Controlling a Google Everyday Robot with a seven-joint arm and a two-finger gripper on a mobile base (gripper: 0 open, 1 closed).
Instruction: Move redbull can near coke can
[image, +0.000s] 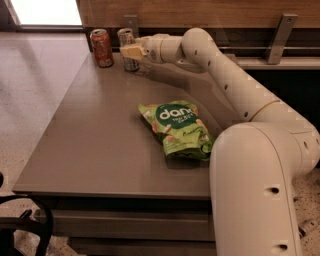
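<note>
The redbull can, slim and silver-grey, stands upright at the table's far left edge. The coke can, red-orange with a silver top, stands just left of it with a small gap between them. My gripper reaches in from the right, its pale fingers opening around the middle of the redbull can. The can's base is at the table surface.
A green snack bag lies in the middle of the grey table. My arm stretches over the table's right side. A wooden wall with metal brackets runs behind. The floor drops off at the left, and a dark chair part is at the bottom left.
</note>
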